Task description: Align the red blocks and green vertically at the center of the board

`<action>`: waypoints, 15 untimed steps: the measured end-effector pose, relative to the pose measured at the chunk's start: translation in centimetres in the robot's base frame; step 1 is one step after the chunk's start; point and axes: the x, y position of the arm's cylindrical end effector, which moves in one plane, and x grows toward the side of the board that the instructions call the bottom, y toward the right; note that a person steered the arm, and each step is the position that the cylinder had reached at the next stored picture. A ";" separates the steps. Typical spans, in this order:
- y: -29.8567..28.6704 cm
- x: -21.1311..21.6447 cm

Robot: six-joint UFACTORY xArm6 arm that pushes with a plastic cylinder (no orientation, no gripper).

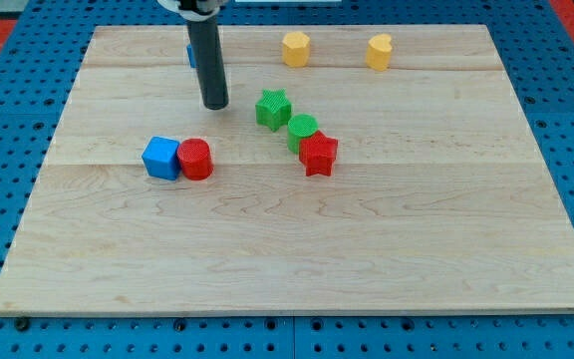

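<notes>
Red cylinder (195, 159) sits left of centre, touching the blue cube (161, 158); red star (318, 154), green cylinder (302, 130) and green star (273, 109) form a slanted chain near centre. No pincer fitted; my tip (215, 104) stands behind the red cylinder, left of the green star. Blocks look light, rigid, likely slippery on wood; I'd push flat faces through centre.

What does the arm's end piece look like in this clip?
Only the end piece shows: a straight, round, dark grey to black rod with a plain matte surface. At the view's top it enters a white collar with a dark band. My tip is a blunt, flat end. No cables, markings or hand are visible.
</notes>
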 end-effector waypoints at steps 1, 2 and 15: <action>5.6 0.0; 4.1 0.2; 5.2 10.1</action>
